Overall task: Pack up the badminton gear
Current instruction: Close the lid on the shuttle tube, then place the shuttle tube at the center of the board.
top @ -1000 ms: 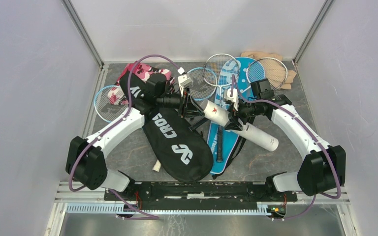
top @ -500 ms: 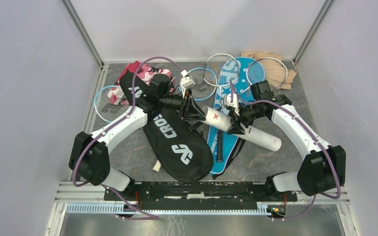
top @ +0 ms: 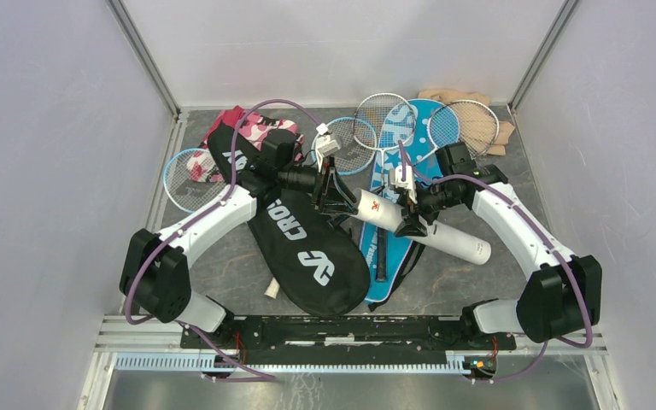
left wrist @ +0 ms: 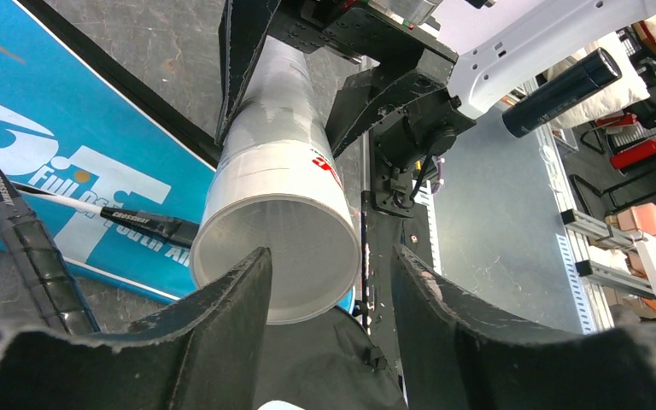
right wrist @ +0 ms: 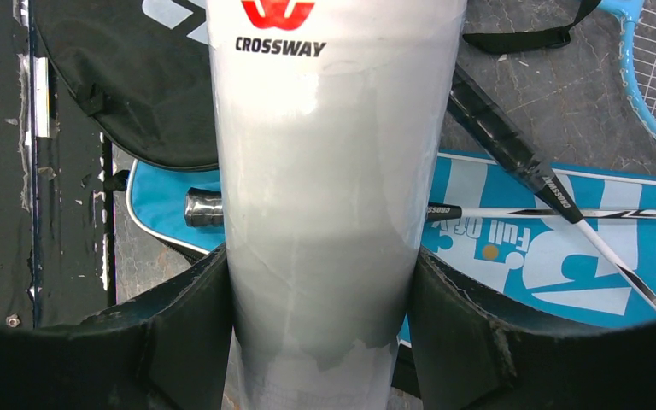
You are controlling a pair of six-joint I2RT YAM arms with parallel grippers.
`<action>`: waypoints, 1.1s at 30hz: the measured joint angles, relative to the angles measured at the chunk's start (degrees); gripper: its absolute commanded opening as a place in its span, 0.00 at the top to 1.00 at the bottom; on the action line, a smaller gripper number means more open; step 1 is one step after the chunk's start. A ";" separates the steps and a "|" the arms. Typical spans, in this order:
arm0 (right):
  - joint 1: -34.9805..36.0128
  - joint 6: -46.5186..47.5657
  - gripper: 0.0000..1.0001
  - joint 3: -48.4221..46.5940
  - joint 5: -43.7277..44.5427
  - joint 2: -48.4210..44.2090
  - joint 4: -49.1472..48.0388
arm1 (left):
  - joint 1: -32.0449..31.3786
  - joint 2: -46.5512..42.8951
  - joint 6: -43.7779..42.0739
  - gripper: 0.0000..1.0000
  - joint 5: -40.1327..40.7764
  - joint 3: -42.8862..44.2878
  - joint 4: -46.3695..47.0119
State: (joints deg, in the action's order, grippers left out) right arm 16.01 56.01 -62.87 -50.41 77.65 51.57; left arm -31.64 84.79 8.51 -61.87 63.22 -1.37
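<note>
The long white tube [top: 423, 229] is lifted at a slant above the blue "SPORT" cover [top: 395, 256]. My right gripper [top: 410, 218] is shut on its middle, and in the right wrist view both pads press the tube [right wrist: 325, 171] at the gripper [right wrist: 320, 290]. My left gripper [top: 335, 193] stands open just before the tube's open end [left wrist: 278, 256], with nothing between its fingers [left wrist: 222, 316]. The black "CROSSWAY" cover [top: 301, 246] lies under the left arm. A blue racket [top: 190, 175] lies far left, and silver rackets [top: 376, 115] lie at the back.
A pink-and-white camouflage cloth [top: 256, 126] lies at the back left and a beige cloth [top: 465, 98] in the back right corner. A small white piece [top: 272, 290] rests near the black cover's lower edge. Grey walls close in on both sides.
The left gripper's jaws have spread wider in front of the tube's open end. The right gripper has shifted the tube slightly down and away from the left gripper.
</note>
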 measured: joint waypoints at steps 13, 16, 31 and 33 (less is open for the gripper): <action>0.02 -6.88 0.89 0.44 6.58 -1.84 -6.34 | 0.07 0.35 -2.32 0.13 0.50 2.49 -4.81; 0.09 -9.22 0.90 1.25 8.83 -2.25 -10.29 | 1.05 0.26 -4.28 0.00 1.11 4.22 -7.54; -11.63 -28.63 0.90 -0.42 28.61 1.70 -20.50 | 13.38 -8.07 -5.38 0.00 26.84 13.86 -13.20; -14.32 -30.58 0.90 -0.74 30.71 3.21 -20.98 | 13.35 -8.50 -5.38 0.00 28.83 13.86 -13.20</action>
State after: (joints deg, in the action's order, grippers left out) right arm 1.69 25.43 -63.61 -19.70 80.86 30.59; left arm -18.28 76.29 3.14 -33.04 77.08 -14.57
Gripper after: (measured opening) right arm 0.694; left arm 0.994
